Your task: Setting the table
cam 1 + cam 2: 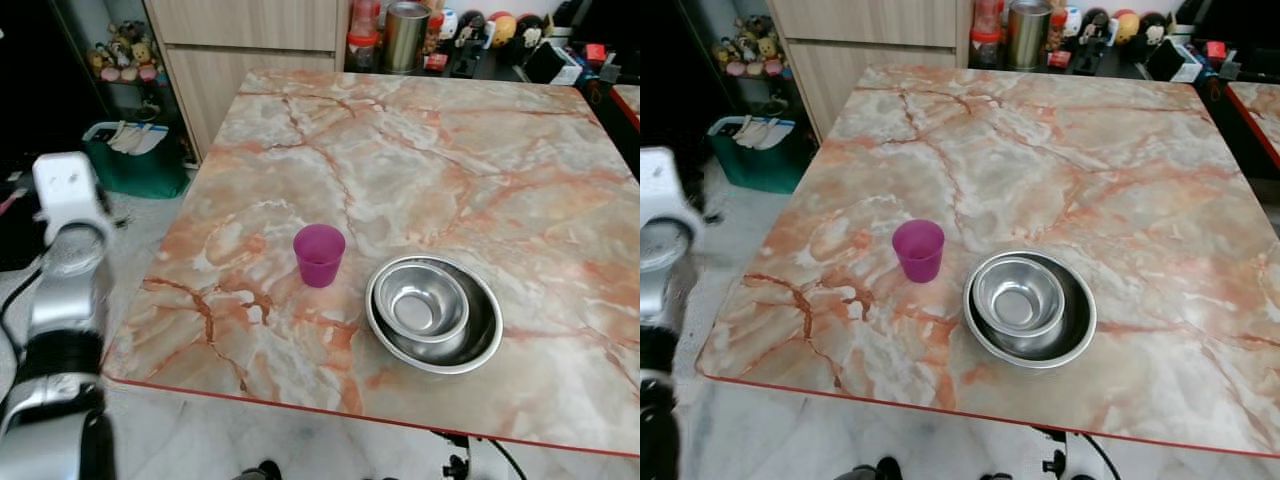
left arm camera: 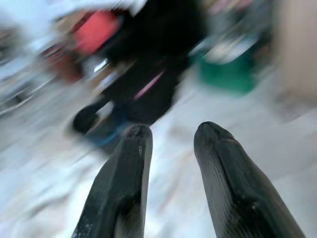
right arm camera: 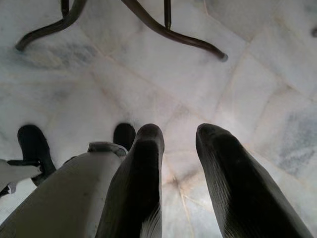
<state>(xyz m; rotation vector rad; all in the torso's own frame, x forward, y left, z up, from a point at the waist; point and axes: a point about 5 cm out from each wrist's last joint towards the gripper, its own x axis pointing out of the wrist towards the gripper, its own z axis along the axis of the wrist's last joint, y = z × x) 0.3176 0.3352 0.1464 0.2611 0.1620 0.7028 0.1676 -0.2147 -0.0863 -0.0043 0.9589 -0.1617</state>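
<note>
— How many cups do we have on the table (image 1: 480, 160)?
— One purple cup (image 1: 318, 255), left of the bowls.
— And bowls?
— We count two steel ones: a small bowl (image 1: 419, 303) nested inside a large bowl (image 1: 480, 335).

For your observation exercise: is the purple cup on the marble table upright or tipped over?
Upright. The purple cup stands on its base on the marble table, its round open mouth facing up, beside the nested steel bowls.
</note>
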